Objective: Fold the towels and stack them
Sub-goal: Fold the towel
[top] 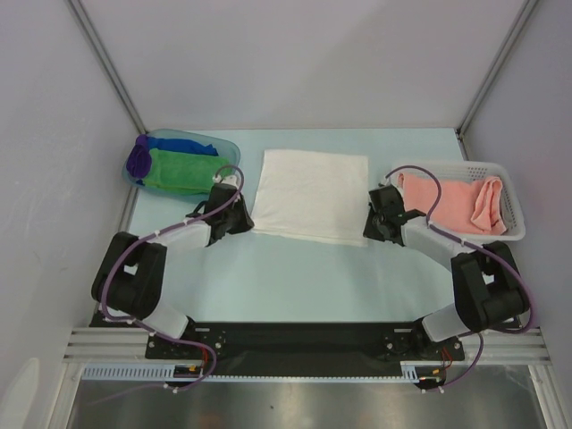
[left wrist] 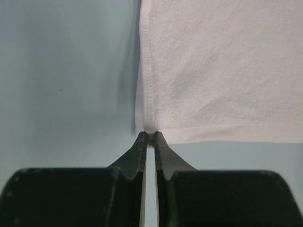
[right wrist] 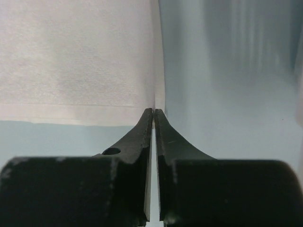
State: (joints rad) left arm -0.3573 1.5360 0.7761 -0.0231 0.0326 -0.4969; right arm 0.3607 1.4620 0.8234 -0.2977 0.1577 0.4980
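White towel (top: 313, 195) laid out flat
Its 7 o'clock corner is pinched by the left gripper (left wrist: 149, 135); the right gripper (right wrist: 154, 111) is squeezed closed at 5 o'clock, hold unclear.

Both arms reach forward from their bases with elbows bent outward and wrists held low. The left hand (left wrist: 149, 135) pinches a corner of the white towel (left wrist: 218, 71) between nearly closed fingertips. The right hand (right wrist: 154, 110) has its fingertips pressed together.
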